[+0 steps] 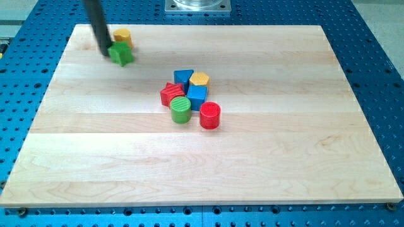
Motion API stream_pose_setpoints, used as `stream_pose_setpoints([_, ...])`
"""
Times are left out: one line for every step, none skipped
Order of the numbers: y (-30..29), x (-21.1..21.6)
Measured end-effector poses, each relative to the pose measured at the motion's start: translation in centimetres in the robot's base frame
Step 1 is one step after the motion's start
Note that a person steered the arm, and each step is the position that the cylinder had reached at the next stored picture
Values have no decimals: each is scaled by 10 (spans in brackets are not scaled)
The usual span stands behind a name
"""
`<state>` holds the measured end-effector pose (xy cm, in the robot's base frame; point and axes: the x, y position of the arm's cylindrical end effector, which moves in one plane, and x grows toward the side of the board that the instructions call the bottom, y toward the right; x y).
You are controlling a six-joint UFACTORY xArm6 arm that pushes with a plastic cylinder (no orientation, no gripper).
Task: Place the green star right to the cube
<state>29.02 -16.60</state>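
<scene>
Rod: no pincer seen, so its state could not be told; my tip (105, 52) touched the green star-shaped block (121, 54) on its view-left side.
Green star: one, upper left of the pale wooden table (265, 157), just beside one yellow block (122, 36).
Central cluster: six blocks, well apart from the star.
Blue: one cube (197, 96), one triangular block (183, 77).
Others: one yellow hexagonal block (199, 79), one red star (171, 94), one green cylinder (180, 109), one red cylinder (210, 115).

A single camera looks down at a slant from the near side, set high and back enough to take in the whole pale wooden worktop (265, 170), edge to edge, with the blue perforated metal base (372, 50) showing round it on every side.
</scene>
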Motion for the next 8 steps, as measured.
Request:
stream_pose_setpoints([52, 17])
stream_pose_setpoints([-1, 62])
stream_pose_setpoints([82, 62])
stream_pose_setpoints([30, 42])
stream_pose_setpoints([82, 30])
stream_pose_setpoints([223, 28])
stream_pose_setpoints([217, 18])
stream_pose_setpoints([303, 10])
